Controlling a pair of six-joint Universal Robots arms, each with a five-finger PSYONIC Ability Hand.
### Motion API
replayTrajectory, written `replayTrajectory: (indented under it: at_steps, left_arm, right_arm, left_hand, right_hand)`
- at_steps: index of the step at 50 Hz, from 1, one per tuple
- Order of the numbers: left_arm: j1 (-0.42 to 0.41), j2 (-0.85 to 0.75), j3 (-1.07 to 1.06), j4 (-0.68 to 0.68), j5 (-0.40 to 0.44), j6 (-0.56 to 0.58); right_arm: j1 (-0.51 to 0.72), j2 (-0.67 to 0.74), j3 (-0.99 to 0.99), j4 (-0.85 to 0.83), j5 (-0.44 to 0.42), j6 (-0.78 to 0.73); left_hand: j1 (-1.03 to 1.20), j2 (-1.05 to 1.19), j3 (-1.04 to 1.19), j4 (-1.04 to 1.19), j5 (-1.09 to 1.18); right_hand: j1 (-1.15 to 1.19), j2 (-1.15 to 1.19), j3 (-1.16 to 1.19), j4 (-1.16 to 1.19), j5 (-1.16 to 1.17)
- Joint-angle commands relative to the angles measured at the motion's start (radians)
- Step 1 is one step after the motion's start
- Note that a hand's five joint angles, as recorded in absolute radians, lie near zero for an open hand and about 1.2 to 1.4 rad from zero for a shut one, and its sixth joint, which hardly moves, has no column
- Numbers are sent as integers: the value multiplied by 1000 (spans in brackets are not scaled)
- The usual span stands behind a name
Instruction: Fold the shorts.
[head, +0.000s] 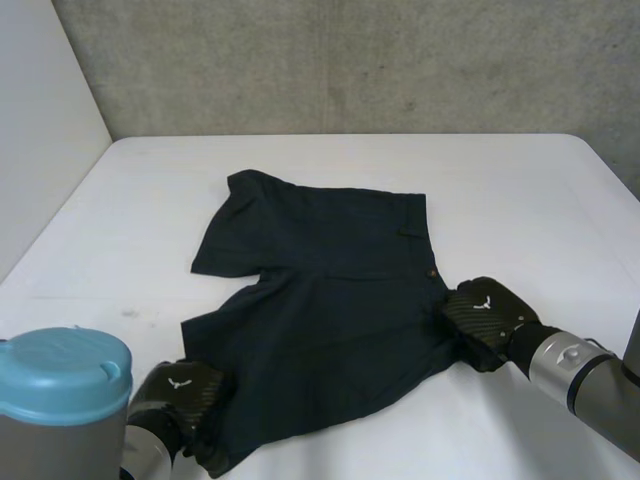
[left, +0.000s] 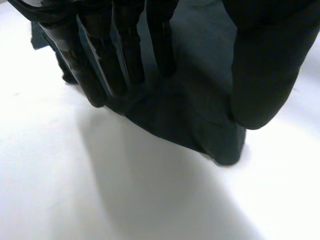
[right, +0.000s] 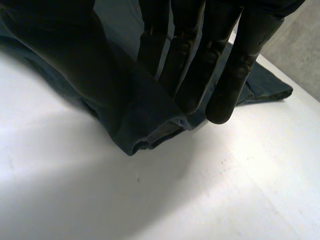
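Observation:
Dark navy shorts (head: 320, 290) lie spread flat on the white table (head: 500, 180), waistband to the right and legs to the left. My left hand (head: 180, 395) sits at the near leg's hem corner. In the left wrist view its fingers (left: 125, 50) reach straight down onto the shorts (left: 185, 115), with the thumb (left: 265, 65) apart above the corner. My right hand (head: 485, 310) is at the near waistband corner. In the right wrist view its fingers (right: 200, 60) and thumb (right: 55, 50) pinch a raised fold of the shorts (right: 145, 120).
The table runs back to a grey concrete wall (head: 350, 60), and a white panel (head: 40, 120) stands along its left side. The left arm's light-blue cap (head: 65, 375) sits near the front left corner. Bare table surrounds the shorts.

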Motion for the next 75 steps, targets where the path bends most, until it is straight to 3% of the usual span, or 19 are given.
replayTrajectory:
  at_steps: [1, 7, 14, 18, 20, 31, 39, 42, 45, 50, 56, 66, 75]
  left_arm:
    - [-24, -32, 11, 25, -24, 1]
    - [-32, -48, 21, 64, -61, 5]
    - [-76, -36, 38, 67, -114, 17]
    - [-87, 11, 47, 50, -159, 54]
    - [-89, 71, 49, 26, -173, 131]
    - [-107, 368, 69, -154, -177, 612]
    - [-127, 470, 73, -306, -168, 686]
    - [-129, 459, 70, -310, -164, 688]
    - [-127, 407, 76, -300, -165, 692]
    - [-110, 263, 138, -197, -167, 697]
    - [0, 6, 329, 16, -160, 752]
    - [81, -457, 853, 206, -13, 952]
    - [132, -809, 1225, 275, 88, 969]
  right_arm:
    - [2, -6, 6, -11, -5, 15]
    - [2, -8, 10, -5, 15, 17]
    - [3, -20, 10, -4, 90, 17]
    - [5, -90, 9, 7, 139, 15]
    - [6, -155, 6, 44, 148, 9]
    - [-3, -487, -106, 552, 133, -94]
    - [-24, -538, -97, 893, 132, -354]
    - [-23, -537, -98, 921, 125, -390]
    - [-24, -515, -108, 869, 116, -369]
    - [-11, -341, -178, 698, 119, -232]
    - [38, -146, -344, 633, 168, -114]
    - [170, 156, -670, 436, 432, 7]
    - [210, 393, -858, 181, 544, -6]
  left_hand:
    - [164, 171, 171, 171, 171]
    - [348, 356, 356, 356, 356]
    - [815, 822, 822, 822, 822]
    - [824, 831, 831, 831, 831]
    - [824, 831, 831, 831, 831]
    - [824, 831, 831, 831, 831]
    - [824, 831, 831, 831, 831]
    - [824, 831, 831, 831, 831]
    - [824, 831, 831, 831, 831]
    - [824, 831, 831, 831, 831]
    - [824, 831, 831, 831, 831]
    - [824, 831, 831, 831, 831]
    - [824, 831, 831, 831, 831]
  right_hand:
    - [464, 228, 223, 215, 264]
    - [464, 228, 223, 215, 264]
    - [464, 228, 223, 215, 264]
    - [464, 228, 223, 215, 264]
    - [464, 228, 223, 215, 264]
    - [464, 228, 223, 215, 264]
    - [464, 228, 223, 215, 264]
    - [464, 228, 223, 215, 264]
    - [464, 228, 223, 215, 264]
    - [464, 228, 223, 215, 264]
    - [464, 228, 223, 215, 264]
    - [464, 228, 223, 215, 264]
    - [464, 228, 223, 215, 264]
